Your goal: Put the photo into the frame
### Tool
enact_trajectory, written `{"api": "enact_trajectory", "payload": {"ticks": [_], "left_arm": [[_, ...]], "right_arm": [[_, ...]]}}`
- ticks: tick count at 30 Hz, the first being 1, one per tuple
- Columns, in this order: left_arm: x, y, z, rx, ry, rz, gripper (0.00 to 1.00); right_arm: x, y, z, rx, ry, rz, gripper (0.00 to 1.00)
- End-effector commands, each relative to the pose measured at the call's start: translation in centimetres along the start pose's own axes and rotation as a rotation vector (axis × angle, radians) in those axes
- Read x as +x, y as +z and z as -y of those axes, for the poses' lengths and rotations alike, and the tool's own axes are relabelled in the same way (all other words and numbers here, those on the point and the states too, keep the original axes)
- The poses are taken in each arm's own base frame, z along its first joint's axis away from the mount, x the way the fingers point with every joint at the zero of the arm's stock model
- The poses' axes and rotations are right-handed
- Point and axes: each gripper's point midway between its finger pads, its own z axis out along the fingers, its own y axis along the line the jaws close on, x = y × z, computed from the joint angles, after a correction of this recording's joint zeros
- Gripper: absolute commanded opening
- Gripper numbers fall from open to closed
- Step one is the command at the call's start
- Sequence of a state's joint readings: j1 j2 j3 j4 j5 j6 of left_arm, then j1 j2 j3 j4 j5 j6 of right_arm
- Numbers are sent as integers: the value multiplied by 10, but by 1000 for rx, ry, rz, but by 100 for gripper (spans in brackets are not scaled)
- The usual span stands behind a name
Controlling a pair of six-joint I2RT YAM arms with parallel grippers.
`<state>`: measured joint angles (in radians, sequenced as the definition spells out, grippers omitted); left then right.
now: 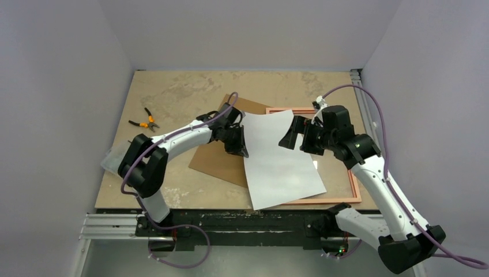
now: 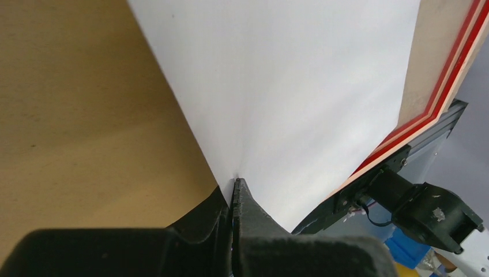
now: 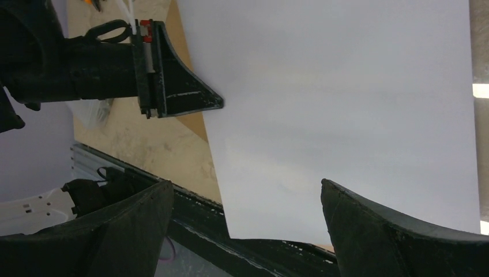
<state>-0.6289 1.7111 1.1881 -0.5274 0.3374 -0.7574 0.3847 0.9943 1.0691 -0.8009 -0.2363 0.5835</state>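
One backing board (image 1: 213,164) lies beneath the photo's (image 1: 282,161) left edge. The left gripper (image 2: 235,186) pinches that edge tight; the right gripper (image 3: 245,184) gapes wide, empty.

Looks down from high behind the arm bases over the whole table (image 1: 173,98). Peers close along the left tool (image 2: 233,187) and right tool (image 3: 245,184), facing each other; shares the photo (image 1: 277,156) in all three.

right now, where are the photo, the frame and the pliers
photo (image 1: 279,158), top view, middle of its white back
frame (image 1: 340,200), top view, near rail
pliers (image 1: 151,123), top view, at the pivot
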Motion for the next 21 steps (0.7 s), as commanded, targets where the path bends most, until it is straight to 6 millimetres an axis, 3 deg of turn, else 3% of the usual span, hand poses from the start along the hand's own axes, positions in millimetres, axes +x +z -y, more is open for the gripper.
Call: {"api": "enact_trajectory", "payload": {"ticks": [1,11,21], "left_arm": [[-5,3,32,42,60,4,0],[-18,24,70,96,87,-2,0],[-24,52,104,152,99,-38,0]], "right_arm": [[-16,-19,-21,-73,-16,54,98],[-28,-36,-18,-22,-18,123,98],[-50,-87,-39,-108,-19,324,98]]}}
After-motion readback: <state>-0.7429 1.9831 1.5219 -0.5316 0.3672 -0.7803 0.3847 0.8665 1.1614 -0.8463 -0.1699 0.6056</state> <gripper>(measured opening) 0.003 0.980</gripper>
